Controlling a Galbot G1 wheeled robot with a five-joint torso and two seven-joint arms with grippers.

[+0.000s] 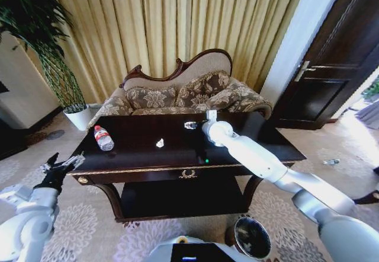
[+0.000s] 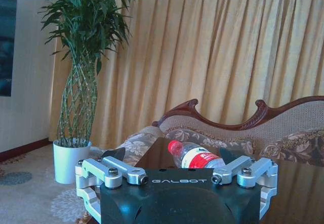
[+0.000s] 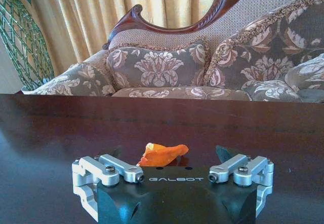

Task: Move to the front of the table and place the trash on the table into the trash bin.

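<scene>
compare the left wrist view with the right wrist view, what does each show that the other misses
Left wrist view alone: the open left hand beside the table's end, aimed at the red-capped plastic bottle lying on it, with the potted plant behind.

Right wrist view alone: the open right hand over the table, an orange scrap lying between its fingers.

Both: the dark table, the floral sofa and the gold curtain.

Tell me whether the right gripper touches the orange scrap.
Apart: in the right wrist view the open right gripper brackets the orange scrap, dark table visible on both sides.
</scene>
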